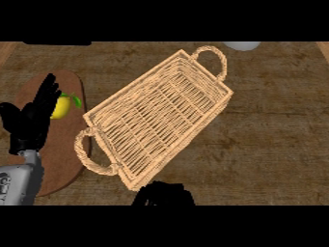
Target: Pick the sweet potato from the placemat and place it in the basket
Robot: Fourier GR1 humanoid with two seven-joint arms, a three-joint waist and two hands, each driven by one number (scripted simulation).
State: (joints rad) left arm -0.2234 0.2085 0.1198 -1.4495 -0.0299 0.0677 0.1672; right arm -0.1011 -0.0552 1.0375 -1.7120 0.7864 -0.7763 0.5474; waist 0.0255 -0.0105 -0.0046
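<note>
One yellow rounded fruit with green leaf (64, 107), half hidden, long axis unclear, on one brown oval placemat (63, 157). One tan woven two-handled basket (156, 116) lies beside it. Left hand (28, 123) is straight-fingered and holds nothing; the state of the right hand (163, 195) cannot be told.

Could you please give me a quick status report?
Left hand open beside yellow fruit, on placemat. Right hand low, near basket. Basket empty; path unobstructed.

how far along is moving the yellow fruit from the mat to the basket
Nothing is done yet: the yellow fruit lies on the mat, outside the basket. In hand: the open left hand is beside the fruit, not gripping it. Left: grasp, lift, place in the basket.
</note>
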